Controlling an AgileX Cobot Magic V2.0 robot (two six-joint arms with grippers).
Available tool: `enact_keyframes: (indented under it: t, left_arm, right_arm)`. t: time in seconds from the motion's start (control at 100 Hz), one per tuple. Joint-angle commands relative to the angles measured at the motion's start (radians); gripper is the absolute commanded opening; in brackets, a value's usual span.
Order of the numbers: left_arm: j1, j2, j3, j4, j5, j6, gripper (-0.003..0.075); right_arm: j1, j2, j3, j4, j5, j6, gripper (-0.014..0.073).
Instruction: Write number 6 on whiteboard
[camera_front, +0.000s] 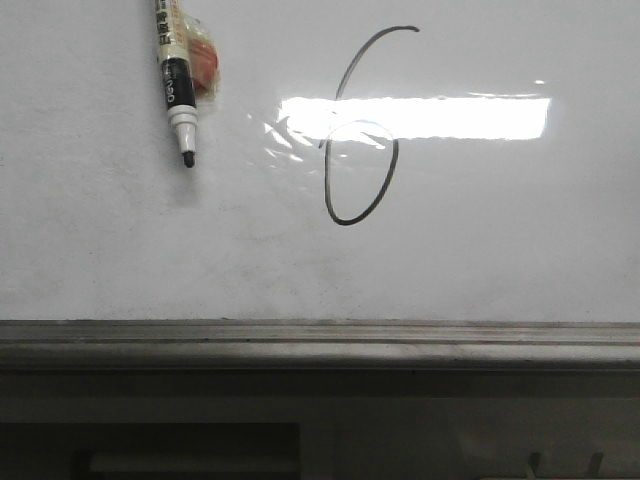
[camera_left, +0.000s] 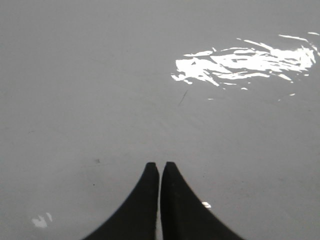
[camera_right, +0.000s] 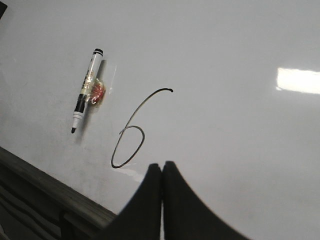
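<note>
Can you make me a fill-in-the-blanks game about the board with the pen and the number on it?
1. The number drawn on the whiteboard is a ____.
2. In the front view, the marker lies to the ____ of the number 6.
3. The marker's cap is ____.
4. The right gripper has its fingers ____.

Missing words: 6; left; off; shut

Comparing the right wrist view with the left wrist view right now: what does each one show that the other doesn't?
Only the right wrist view shows the number 6, the marker lying on the board beside it with its tip uncapped, and the grey rail. Only the left wrist view shows the left gripper, over bare board with a broken glare patch. Both show the whiteboard and a pair of dark fingers closed together, holding nothing; the right gripper sits away from the 6.
</note>
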Motion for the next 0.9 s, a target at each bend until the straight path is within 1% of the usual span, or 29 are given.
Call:
enact_keyframes:
  t: [0.0, 0.3, 0.34, 0.39, 0.42, 0.44, 0.47, 0.49, 0.5, 0.51, 0.54, 0.56, 0.57, 0.6, 0.63, 0.65, 0.78, 0.89]
  left_arm:
    - [0.003, -0.031, 0.049, -0.011, -0.067, -0.009, -0.0020]
    - [0.003, -0.031, 0.049, -0.011, -0.067, -0.009, -0.0020]
    - [0.003, -0.031, 0.049, -0.011, -0.067, -0.009, -0.0020]
    - [0.003, -0.031, 0.049, -0.011, -0.067, -0.009, -0.0020]
    - [0.003, -0.031, 0.049, -0.011, -0.067, -0.009, -0.0020]
    - [0.003, -0.031, 0.049, -0.011, -0.067, -0.009, -0.0020]
    - [0.003, -0.031, 0.049, -0.011, -0.067, -0.009, -0.0020]
    - [0.003, -0.031, 0.049, -0.011, -0.067, -0.009, -0.0020]
    - [0.003, -0.031, 0.049, -0.011, -0.067, -0.009, -0.0020]
    - [0.003, -0.031, 0.049, -0.011, -0.067, -0.009, -0.0020]
    - [0.003, -0.031, 0.049, -0.011, -0.067, -0.009, -0.0020]
    - [0.003, -0.031, 0.049, -0.011, -0.067, -0.009, -0.0020]
    - [0.003, -0.031, 0.049, -0.011, -0.067, -0.009, -0.0020]
    - [0.003, -0.031, 0.049, -0.011, -0.067, -0.009, -0.0020]
    - [0.003, -0.031, 0.049, -0.011, -0.067, -0.009, -0.0020]
    - [0.003, -0.031, 0.049, -0.011, -0.067, -0.009, -0.0020]
    - [0.003, -0.031, 0.049, -0.011, -0.067, -0.009, -0.0020]
    - [0.003, -0.031, 0.049, -0.011, -0.067, -0.009, -0.0020]
  right_arm:
    - [-0.006, -0.002, -0.023, 0.021, -0.063, -0.009, -0.0066]
    - [-0.006, -0.002, -0.023, 0.021, -0.070, -0.009, -0.0066]
    - [-0.006, -0.002, -0.023, -0.006, -0.080, -0.009, -0.0066]
    - [-0.006, -0.002, -0.021, -0.077, -0.109, 0.002, -0.0066]
    - [-0.006, -0.002, -0.019, -0.159, -0.138, 0.033, -0.0066]
    - [-0.008, -0.002, -0.017, -0.203, -0.156, 0.077, -0.0066]
    - [-0.010, -0.002, -0.012, -0.338, -0.182, 0.184, -0.0066]
    - [-0.015, -0.002, -0.006, -0.400, -0.195, 0.236, -0.0066]
    - [-0.022, -0.002, -0.002, -0.465, -0.208, 0.290, -0.0066]
    - [-0.025, -0.002, 0.000, -0.497, -0.221, 0.318, -0.0066]
    - [-0.038, -0.002, 0.011, -0.654, -0.246, 0.452, -0.0066]
    - [-0.045, -0.002, 0.020, -0.712, -0.255, 0.498, -0.0066]
    - [-0.057, -0.002, 0.026, -0.764, -0.265, 0.540, -0.0066]
    - [-0.070, -0.002, 0.036, -0.844, -0.282, 0.591, -0.0066]
    - [-0.089, -0.002, 0.056, -0.889, -0.298, 0.641, -0.0066]
    - [-0.104, -0.002, 0.063, -0.902, -0.305, 0.648, -0.0066]
    - [-0.197, -0.002, 0.138, -0.902, -0.338, 0.648, -0.0066]
    - [-0.234, -0.002, 0.216, -0.915, -0.410, 0.648, -0.0066]
